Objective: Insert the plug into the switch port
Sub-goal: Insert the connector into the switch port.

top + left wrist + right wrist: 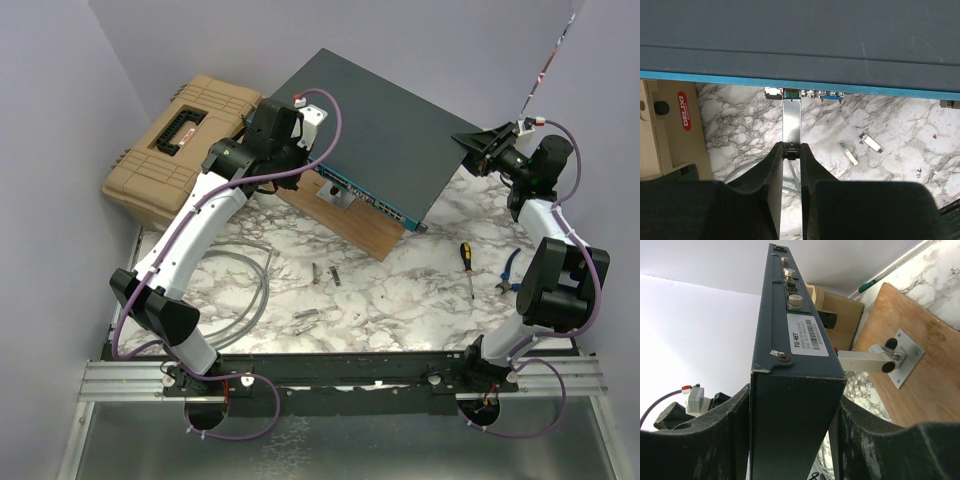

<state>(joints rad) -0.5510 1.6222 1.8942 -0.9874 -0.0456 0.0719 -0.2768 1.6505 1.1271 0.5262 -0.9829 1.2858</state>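
Straight ahead of the left gripper (791,150): plug (791,120), a slim rectangular bright-metal sleeve, pinched at its tail between nearly closed fingers. Its nose meets a port on the switch (800,45)'s blue face (715,76); depth unclear. Likely not seated, final push left. Right gripper (795,440) clamps the switch's end: matte painted sheet metal, square corners.
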